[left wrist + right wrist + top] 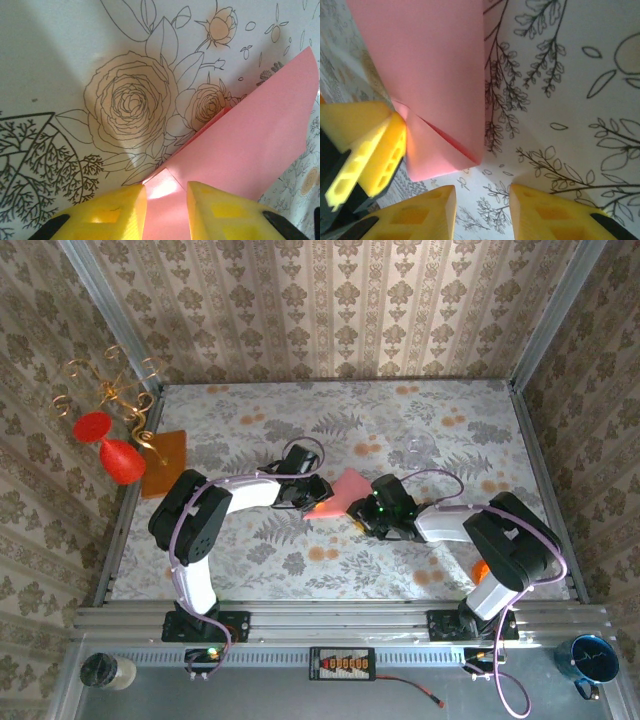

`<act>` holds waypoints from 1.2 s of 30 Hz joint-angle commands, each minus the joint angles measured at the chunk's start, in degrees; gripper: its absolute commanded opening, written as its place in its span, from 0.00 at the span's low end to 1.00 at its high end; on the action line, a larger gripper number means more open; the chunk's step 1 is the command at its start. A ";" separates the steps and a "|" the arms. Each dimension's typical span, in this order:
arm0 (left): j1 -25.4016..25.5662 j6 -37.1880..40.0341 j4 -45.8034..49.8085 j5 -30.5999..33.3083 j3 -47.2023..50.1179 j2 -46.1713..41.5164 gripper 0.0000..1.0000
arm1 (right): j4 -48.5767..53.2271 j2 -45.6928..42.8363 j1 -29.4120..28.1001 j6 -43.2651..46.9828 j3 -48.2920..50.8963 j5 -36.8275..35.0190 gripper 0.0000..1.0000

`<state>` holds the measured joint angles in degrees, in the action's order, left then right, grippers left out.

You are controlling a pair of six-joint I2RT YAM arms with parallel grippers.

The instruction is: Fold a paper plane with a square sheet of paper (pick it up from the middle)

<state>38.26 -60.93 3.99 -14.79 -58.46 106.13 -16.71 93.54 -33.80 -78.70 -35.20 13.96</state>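
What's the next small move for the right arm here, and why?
Probably nudge the right gripper sideways onto the folded corner of the pink paper, then close. Its yellow fingers stand apart over bare tablecloth, the paper's fold just beside them. The left gripper already straddles the opposite edge, its fingers either side of the sheet.

Two hands (318, 502) (362, 515), one pink sheet (345, 490) (folded) — one orange sheet (165, 462).

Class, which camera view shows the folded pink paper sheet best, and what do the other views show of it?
The right wrist view: the folded pink paper sheet shows its straight edge and folded corner flap clearly. The left wrist view shows a large pink area running down between the left gripper's yellow fingers. The top external view shows it small, between both arms.
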 commanded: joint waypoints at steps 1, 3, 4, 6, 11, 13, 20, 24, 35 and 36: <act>-0.16 -0.22 2.78 2.21 1.68 0.83 0.28 | -3.77 3.63 -0.39 -2.50 -1.10 -0.60 0.36; -0.20 -0.16 2.92 2.17 1.78 0.75 0.28 | -5.02 4.27 -0.39 -2.65 -1.36 -0.43 0.36; -0.29 -0.16 2.95 2.21 1.84 0.67 0.28 | -5.25 4.53 -0.43 -2.61 -1.53 -0.48 0.36; -0.37 -0.16 2.95 2.24 1.95 0.49 0.28 | -5.36 4.79 -0.33 -2.47 -1.72 -0.64 0.36; -0.55 -0.16 2.95 2.38 2.24 0.13 0.28 | -4.86 4.65 0.39 -2.01 -1.71 -1.78 0.35; -0.56 -0.16 3.00 2.35 2.23 -0.02 0.28 | -4.51 4.46 0.58 -1.65 -1.71 -2.20 0.35; -0.59 -0.12 3.04 2.30 2.23 -0.10 0.28 | -4.57 3.35 0.84 -0.28 -1.89 -3.42 0.33; -0.64 -0.07 2.96 2.39 2.44 -0.28 0.28 | -4.96 2.57 1.02 0.07 -1.55 -4.01 0.32; -0.73 -0.29 2.69 2.48 2.75 -0.39 0.28 | -10.07 1.43 1.04 0.04 0.52 -3.81 0.28; -0.73 -0.25 2.69 2.37 2.73 -0.45 0.28 | -10.50 1.39 1.02 -0.13 0.69 -3.68 0.27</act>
<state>38.17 -60.90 2.74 -14.79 -57.43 105.69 -24.34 95.96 -32.99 -79.29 -35.57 11.70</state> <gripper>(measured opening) 0.281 0.276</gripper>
